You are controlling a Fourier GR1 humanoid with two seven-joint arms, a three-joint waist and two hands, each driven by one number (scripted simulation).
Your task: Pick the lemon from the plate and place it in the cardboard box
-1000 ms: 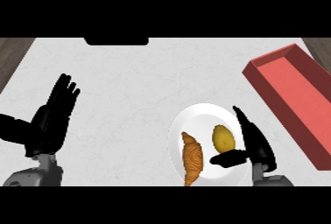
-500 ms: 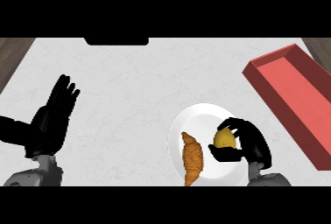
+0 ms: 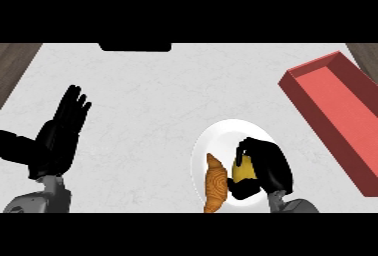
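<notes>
Curling right hand [image 3: 267,162] around lemon [image 3: 242,170]

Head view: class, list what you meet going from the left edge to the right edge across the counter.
Left hand, open and resting with fingers up → croissant on the white plate → lemon, with the right hand curled round it → red box.

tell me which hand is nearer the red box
Right. The right hand is over the plate, curled round the lemon, just left of the red box. The left hand rests open at the far left.
</notes>
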